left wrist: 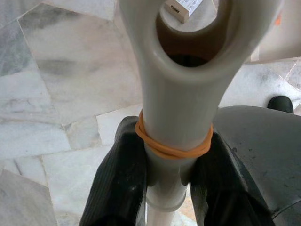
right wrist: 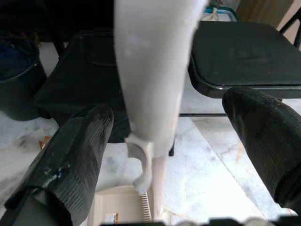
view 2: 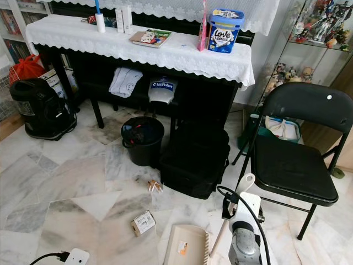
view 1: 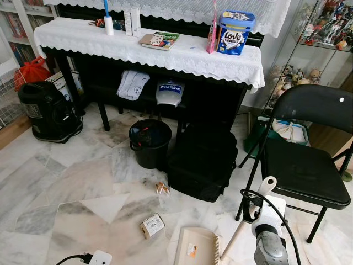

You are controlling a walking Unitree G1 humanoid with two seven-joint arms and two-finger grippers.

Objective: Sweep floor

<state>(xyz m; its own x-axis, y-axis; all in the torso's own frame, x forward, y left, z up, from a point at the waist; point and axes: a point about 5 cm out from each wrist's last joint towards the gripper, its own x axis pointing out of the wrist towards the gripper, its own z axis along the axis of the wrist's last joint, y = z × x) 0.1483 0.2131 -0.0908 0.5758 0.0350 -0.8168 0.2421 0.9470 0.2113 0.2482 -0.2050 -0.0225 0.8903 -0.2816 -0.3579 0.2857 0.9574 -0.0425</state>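
Two eye views: a cream plastic dustpan (view 1: 196, 247) lies on the marble floor (view 1: 66, 187), its handle (view 1: 245, 221) rising toward 1 o'clock. Left wrist: left gripper (left wrist: 162, 188) jaws clamp a cream broom handle (left wrist: 176, 108). Right wrist: right gripper (right wrist: 188, 155) jaws spread wide, dustpan handle between, untouched.

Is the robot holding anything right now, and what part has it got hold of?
The left pincer clamps a cream handle just below its hanging loop, at the orange rubber band. The right pincer straddles another cream handle, fingers apart.
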